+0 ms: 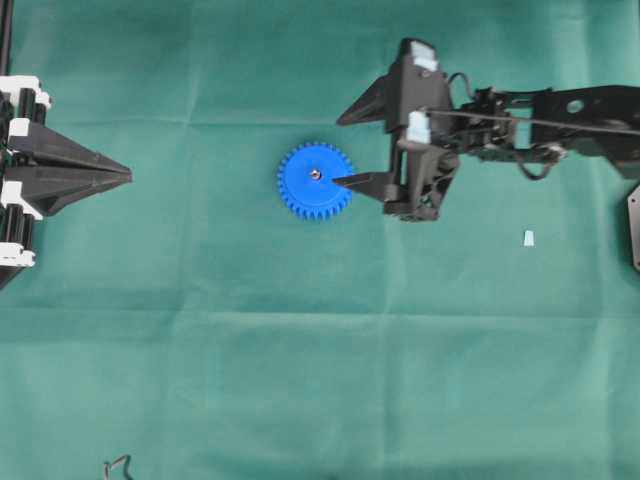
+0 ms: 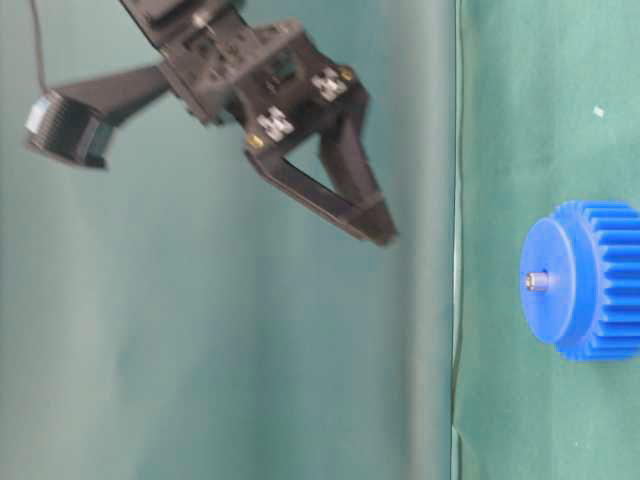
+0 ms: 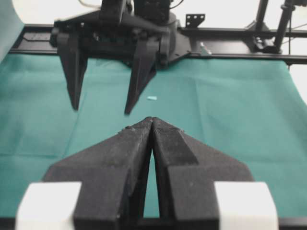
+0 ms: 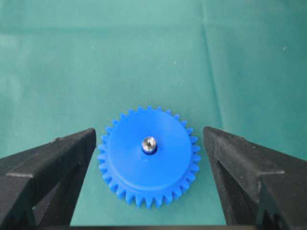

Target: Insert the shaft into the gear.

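Note:
The blue gear point(image 1: 315, 181) lies flat on the green cloth near the table's middle. The silvery shaft point(image 1: 315, 173) stands upright in its centre hole, its tip poking above the hub point(image 4: 148, 143). From table level the shaft point(image 2: 537, 281) sticks out of the gear point(image 2: 592, 280). My right gripper point(image 1: 337, 152) is open and empty, raised well above the cloth point(image 2: 380, 232) just right of the gear. In its wrist view the gear point(image 4: 148, 160) lies below and between the spread fingers point(image 4: 149, 130). My left gripper point(image 1: 128, 175) rests shut and empty at the left edge point(image 3: 152, 120).
A small pale-blue scrap point(image 1: 527, 237) lies on the cloth to the right, under the right arm; it also shows beyond the left gripper's tips point(image 3: 152, 98). A thin cable end point(image 1: 117, 465) pokes in at the bottom left. The right gripper point(image 3: 102, 109) hangs ahead of the left one.

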Action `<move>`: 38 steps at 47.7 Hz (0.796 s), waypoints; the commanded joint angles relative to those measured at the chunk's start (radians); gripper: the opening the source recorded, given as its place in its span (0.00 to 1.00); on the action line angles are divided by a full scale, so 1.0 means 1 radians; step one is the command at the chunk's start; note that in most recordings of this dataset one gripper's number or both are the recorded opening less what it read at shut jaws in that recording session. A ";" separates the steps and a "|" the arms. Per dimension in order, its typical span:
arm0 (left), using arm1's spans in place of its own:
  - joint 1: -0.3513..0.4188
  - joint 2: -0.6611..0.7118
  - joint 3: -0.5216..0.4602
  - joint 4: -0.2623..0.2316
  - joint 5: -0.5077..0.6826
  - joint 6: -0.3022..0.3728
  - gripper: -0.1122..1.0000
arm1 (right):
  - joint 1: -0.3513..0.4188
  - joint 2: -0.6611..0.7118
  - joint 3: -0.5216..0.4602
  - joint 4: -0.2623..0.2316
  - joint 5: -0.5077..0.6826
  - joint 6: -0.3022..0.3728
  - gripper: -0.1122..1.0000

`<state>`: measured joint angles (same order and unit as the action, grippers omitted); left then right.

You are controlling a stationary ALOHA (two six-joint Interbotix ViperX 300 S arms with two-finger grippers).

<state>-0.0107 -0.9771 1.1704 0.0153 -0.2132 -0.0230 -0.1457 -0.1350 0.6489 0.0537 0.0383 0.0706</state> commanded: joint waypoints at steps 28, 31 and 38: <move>-0.002 0.003 -0.035 0.003 -0.014 -0.002 0.10 | 0.002 -0.710 0.287 -0.008 0.117 0.002 0.96; -0.002 0.003 -0.035 0.003 -0.014 -0.002 0.10 | 0.002 -0.785 0.310 -0.009 0.153 0.002 0.96; -0.002 0.005 -0.035 0.003 -0.014 -0.002 0.10 | 0.000 -0.910 0.354 -0.009 0.210 0.002 0.96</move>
<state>-0.0107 -0.9771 1.1643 0.0153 -0.2163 -0.0230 -0.1442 -0.9986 1.0017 0.0460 0.2286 0.0706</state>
